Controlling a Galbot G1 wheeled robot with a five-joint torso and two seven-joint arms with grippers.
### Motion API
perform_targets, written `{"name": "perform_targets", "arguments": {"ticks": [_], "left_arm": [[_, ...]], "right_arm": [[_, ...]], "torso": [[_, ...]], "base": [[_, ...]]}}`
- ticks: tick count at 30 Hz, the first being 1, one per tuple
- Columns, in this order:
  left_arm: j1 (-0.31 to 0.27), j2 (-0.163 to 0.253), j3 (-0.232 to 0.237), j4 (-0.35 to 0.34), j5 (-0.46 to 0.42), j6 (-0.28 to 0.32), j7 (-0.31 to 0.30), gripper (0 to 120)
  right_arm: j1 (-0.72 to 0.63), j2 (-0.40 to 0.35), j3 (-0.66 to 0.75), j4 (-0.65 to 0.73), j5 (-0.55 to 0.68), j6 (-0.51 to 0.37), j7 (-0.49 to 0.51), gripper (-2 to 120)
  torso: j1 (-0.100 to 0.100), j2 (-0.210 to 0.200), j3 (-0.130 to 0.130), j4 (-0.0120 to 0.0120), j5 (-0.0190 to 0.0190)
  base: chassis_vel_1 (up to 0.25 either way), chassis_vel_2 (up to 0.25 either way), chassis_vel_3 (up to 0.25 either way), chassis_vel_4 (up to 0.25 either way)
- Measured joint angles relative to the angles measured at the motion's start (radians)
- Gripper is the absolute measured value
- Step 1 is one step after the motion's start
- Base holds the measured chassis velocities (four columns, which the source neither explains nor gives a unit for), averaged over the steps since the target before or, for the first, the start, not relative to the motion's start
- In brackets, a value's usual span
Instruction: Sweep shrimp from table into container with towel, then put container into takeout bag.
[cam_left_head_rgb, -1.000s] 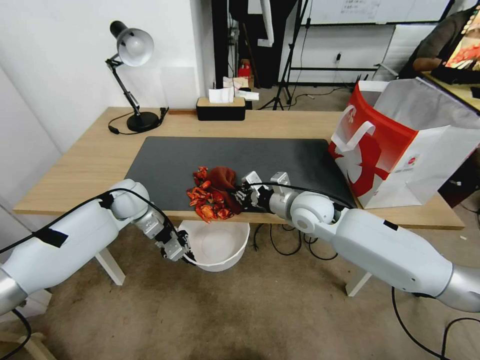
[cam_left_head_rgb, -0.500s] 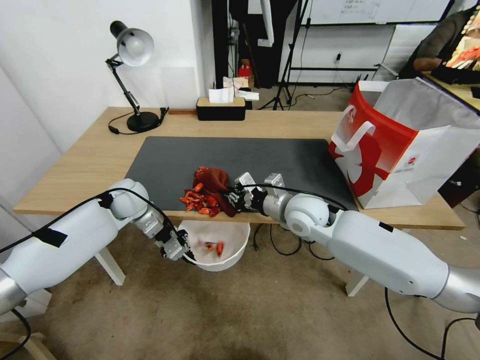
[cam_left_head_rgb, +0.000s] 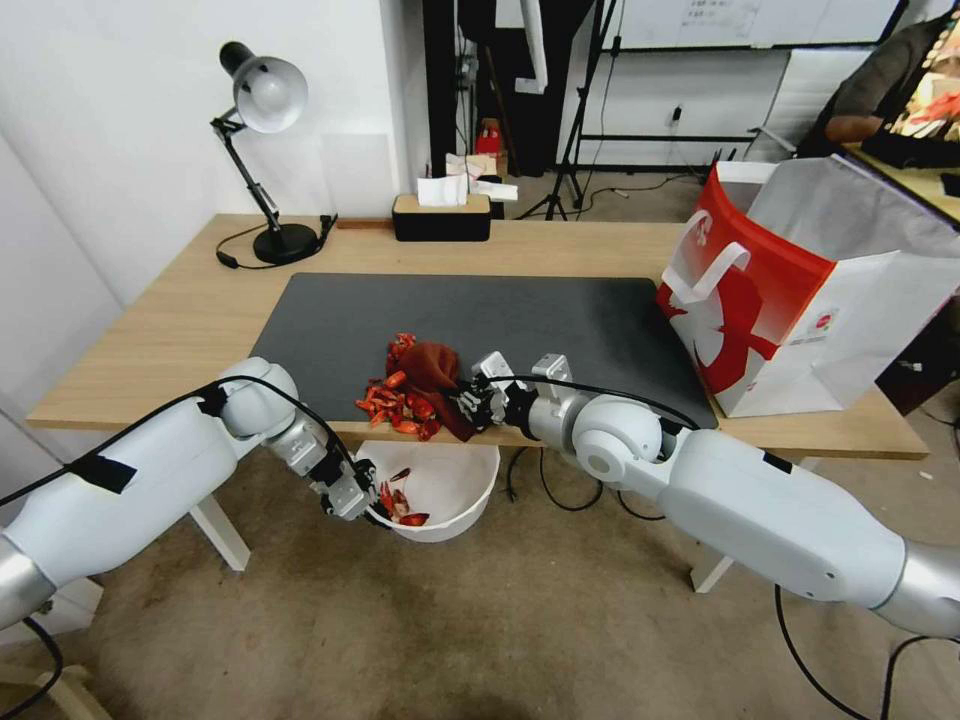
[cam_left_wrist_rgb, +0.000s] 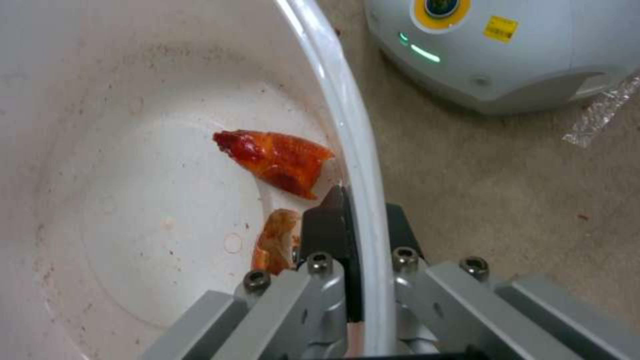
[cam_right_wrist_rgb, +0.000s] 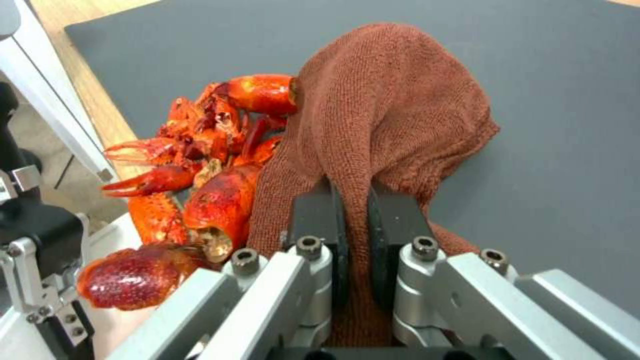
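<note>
From the head camera I see the shrimp (cam_left_head_rgb: 398, 402) heaped at the table (cam_left_head_rgb: 150, 320) near edge, the heap running along that edge; the container (cam_left_head_rgb: 455, 490) hangs just below, the takeout bag (cam_left_head_rgb: 800, 290) upright well to the right. At the left wrist, the left gripper (cam_left_wrist_rgb: 357, 280) pinches the container's rim. At the right wrist, the right gripper (cam_right_wrist_rgb: 353, 250) pinches the towel (cam_right_wrist_rgb: 393, 110) against the shrimp.

The left gripper (cam_left_wrist_rgb: 353, 235) clamps the container (cam_left_wrist_rgb: 347, 125) rim (one finger inside, one outside). A few shrimp (cam_left_wrist_rgb: 277, 160) pieces lie inside at about nine o'clock of the gripper.
</note>
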Motion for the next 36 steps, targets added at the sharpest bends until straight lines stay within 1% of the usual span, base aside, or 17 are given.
{"name": "perform_targets", "arguments": {"ticks": [9,15,24,36], "left_arm": [[-0.004,0.008,-0.016,0.026,-0.003,-0.013,0.009,0],[-0.007,0.015,-0.030,0.049,-0.023,-0.015,0.015,0],[-0.009,0.028,-0.031,0.037,-0.036,-0.014,0.017,0],[-0.007,0.035,-0.036,0.033,-0.039,-0.013,0.017,0]], "right_arm": [[-0.012,-0.006,0.011,0.005,0.000,0.002,0.000,5],[-0.028,-0.009,0.015,0.016,0.000,0.003,0.001,5],[-0.046,-0.007,0.018,0.030,-0.003,0.003,0.006,5],[-0.062,-0.007,0.025,0.043,-0.005,0.003,0.013,5]], "torso": [[0.000,0.000,0.000,0.0000,0.0000],[0.000,0.000,0.000,0.0000,-0.0002],[0.000,0.000,0.000,0.0000,0.0000],[0.000,0.000,0.000,0.0000,0.0000]], "base": [[0.000,0.000,0.000,0.000],[0.000,0.000,0.000,0.000],[0.000,0.000,0.000,0.000],[0.000,0.000,0.000,0.000]]}}
